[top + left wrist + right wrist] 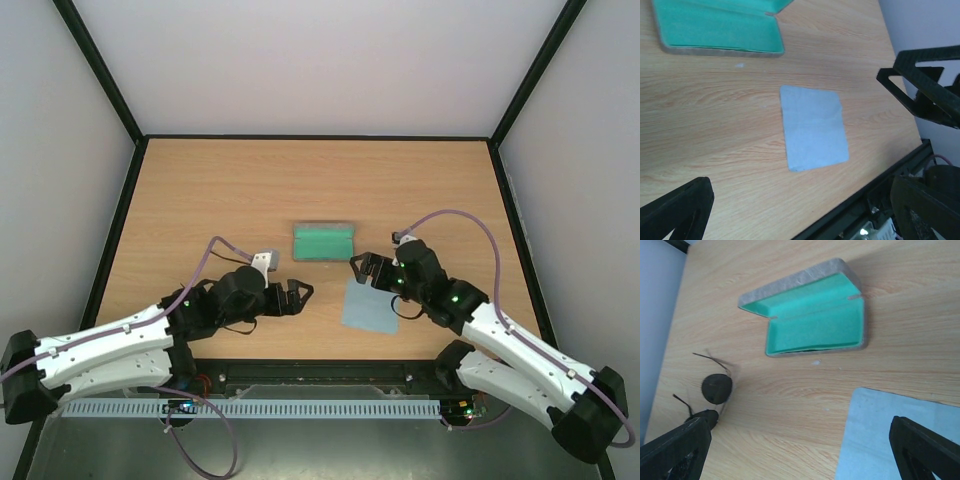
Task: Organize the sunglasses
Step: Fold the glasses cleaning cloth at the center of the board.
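The sunglasses (716,389), with a thin wire frame and dark round lenses, lie on the wooden table at the left of the right wrist view. One lens is partly behind my right gripper's left finger (677,450). I cannot pick them out in the top view, and they are out of the left wrist view. My left gripper (299,296) is open and empty, and it also shows in the left wrist view (800,212). My right gripper (357,272) is open and empty over the cloth's far corner, and it also shows in the right wrist view (800,455).
A grey case (323,241) lies open in mid-table, showing its green lining; it also shows in both wrist views (815,320) (715,25). A light blue cloth (370,305) (812,127) (890,435) lies flat between the case and the table's front edge (320,365).
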`<state>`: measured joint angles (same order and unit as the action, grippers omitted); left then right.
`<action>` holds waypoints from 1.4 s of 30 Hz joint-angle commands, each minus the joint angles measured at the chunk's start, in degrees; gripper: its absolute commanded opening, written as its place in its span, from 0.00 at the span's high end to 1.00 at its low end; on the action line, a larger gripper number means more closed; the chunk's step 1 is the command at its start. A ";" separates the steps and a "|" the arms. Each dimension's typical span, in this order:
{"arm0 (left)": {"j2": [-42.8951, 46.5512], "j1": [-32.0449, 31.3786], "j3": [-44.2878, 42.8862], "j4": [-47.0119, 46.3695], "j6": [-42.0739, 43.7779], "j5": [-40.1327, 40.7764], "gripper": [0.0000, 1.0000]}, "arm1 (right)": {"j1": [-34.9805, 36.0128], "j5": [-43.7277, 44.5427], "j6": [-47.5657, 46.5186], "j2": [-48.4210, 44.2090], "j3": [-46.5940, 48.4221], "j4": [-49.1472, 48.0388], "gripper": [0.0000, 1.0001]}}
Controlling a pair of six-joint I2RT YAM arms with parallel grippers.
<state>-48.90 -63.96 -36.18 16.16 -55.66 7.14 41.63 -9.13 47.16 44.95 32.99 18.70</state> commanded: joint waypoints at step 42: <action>-36.06 1.63 -14.06 -11.05 8.60 -7.33 0.19 | -1.39 18.76 7.67 7.86 -2.82 8.85 0.47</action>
<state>-82.48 -63.55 -47.31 6.50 -50.02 -0.84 41.45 5.85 53.01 52.31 31.22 29.06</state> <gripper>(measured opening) 0.854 0.537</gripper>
